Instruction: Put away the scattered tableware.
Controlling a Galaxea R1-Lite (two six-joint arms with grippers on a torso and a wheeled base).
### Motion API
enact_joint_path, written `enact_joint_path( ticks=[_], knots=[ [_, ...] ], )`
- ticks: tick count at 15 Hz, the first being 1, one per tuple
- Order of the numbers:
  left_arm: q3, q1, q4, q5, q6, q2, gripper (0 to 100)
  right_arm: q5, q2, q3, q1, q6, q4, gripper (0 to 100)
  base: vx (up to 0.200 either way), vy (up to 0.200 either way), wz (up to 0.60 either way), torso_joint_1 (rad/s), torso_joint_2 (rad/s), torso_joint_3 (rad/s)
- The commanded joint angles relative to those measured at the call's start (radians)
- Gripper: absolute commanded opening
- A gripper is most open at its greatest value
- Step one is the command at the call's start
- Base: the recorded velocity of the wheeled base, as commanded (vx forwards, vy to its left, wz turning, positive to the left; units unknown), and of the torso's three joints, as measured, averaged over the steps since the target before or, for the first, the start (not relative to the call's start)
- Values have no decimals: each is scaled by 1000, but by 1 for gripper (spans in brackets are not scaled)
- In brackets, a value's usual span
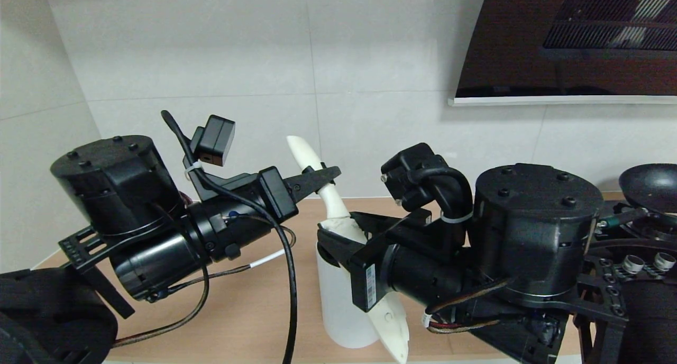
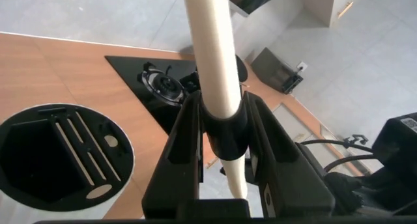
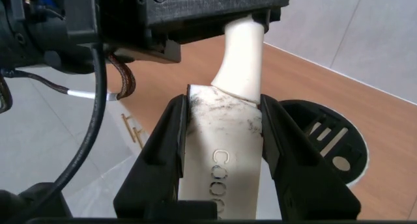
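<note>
white knife point(image 1: 332, 204) above wooden counter point(image 1: 248, 311), tiled wall point(image 1: 211, 46), dark hood point(image 1: 529, 62)

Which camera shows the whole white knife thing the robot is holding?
The head view: the white knife shows nearly end to end, the left gripper clamped high on it, the right gripper lower. The left wrist view catches a stretch of handle; the right wrist view, the scuffed blade.
</note>
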Motion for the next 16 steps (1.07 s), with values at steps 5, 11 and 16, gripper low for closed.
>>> enact_joint_path(
  ticks=[5,11,16],
  knots=[
    [-2,0,-7,1,-1,-9,0,-9,-3,-2,-1,0,-2,100,0,0,0,0,0,0],
    [-49,1,44,9,12,-80,0,-14,-78,15,-30,-3,-13,100,0,0,0,0,0,0],
    [-508,9,551,346,128,-94,0,-11,-216,21,-230,-9,-4,100,0,0,0,0,0,0]
  ],
)
